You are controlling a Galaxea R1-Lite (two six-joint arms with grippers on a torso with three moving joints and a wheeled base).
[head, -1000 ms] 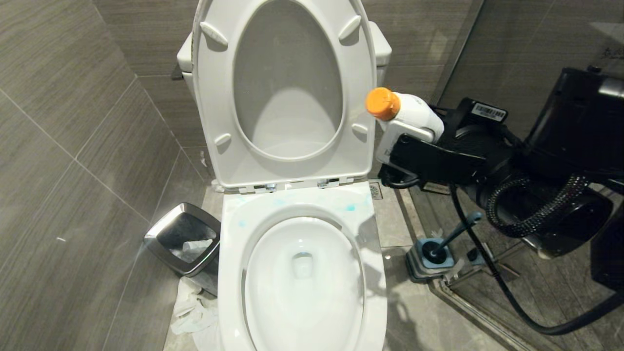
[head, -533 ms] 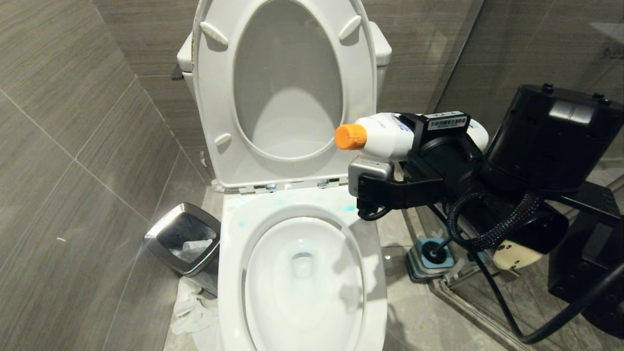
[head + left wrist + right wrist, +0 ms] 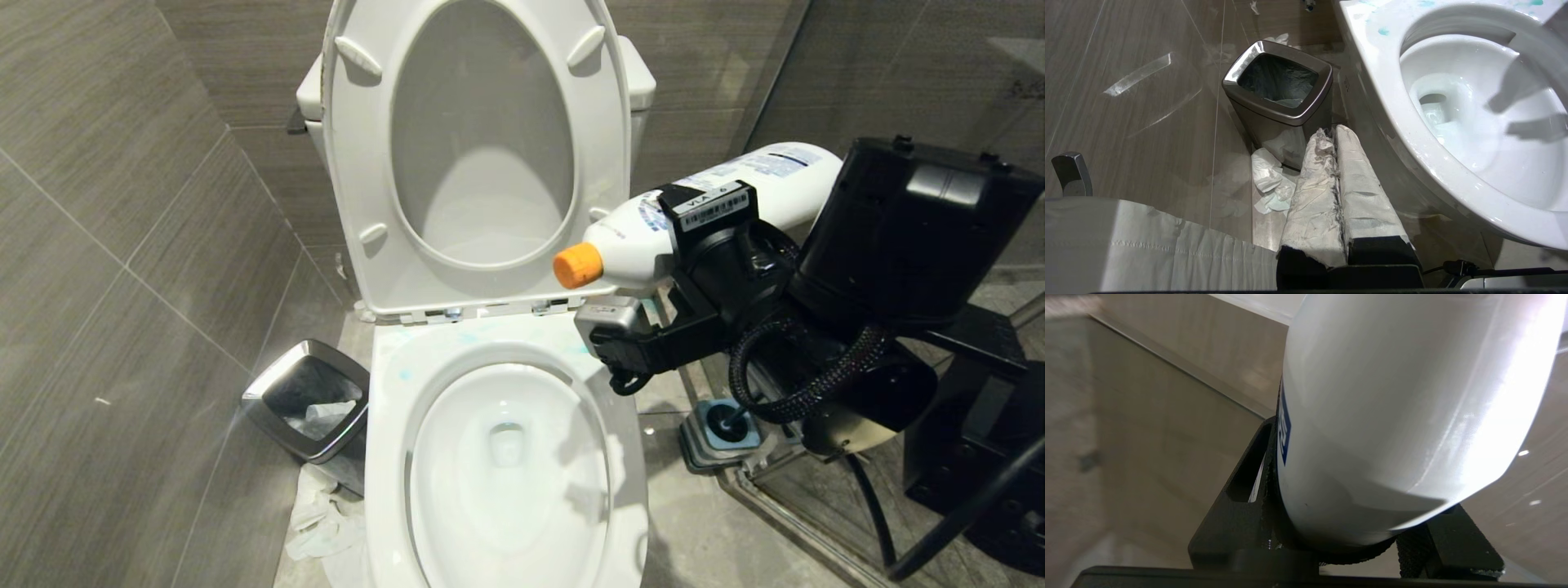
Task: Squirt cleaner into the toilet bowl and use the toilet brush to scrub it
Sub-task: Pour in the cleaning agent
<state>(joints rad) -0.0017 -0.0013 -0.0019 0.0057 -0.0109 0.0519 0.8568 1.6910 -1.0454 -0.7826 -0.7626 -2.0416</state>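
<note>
The toilet bowl (image 3: 384, 457) stands open, its seat and lid (image 3: 478, 155) raised. Turquoise cleaner (image 3: 406, 375) dots the back rim, and the same cleaner (image 3: 1383, 31) shows in the left wrist view. My right gripper (image 3: 704, 238) is shut on a white cleaner bottle (image 3: 767, 184), tilted so its orange cap (image 3: 578, 265) points down-left above the bowl's back right rim. Close up, the right gripper (image 3: 1355, 490) clamps the bottle (image 3: 1392, 396). The toilet brush (image 3: 723, 423) stands in its holder on the floor at the right, its handle hidden by the arm. My left gripper (image 3: 1331, 132), paper-wrapped, is shut beside the bowl.
A chrome-rimmed bin (image 3: 306, 400) stands left of the toilet, and the same bin (image 3: 1280, 87) lies ahead of my left gripper. Crumpled tissue (image 3: 322, 523) lies on the floor below it. A tiled wall closes the left; a glass partition (image 3: 775, 98) is at the right.
My right arm has swung left toward the toilet and rolled the bottle over. Its cap pointed up and now points down-left over the rim. The left arm has not moved.
</note>
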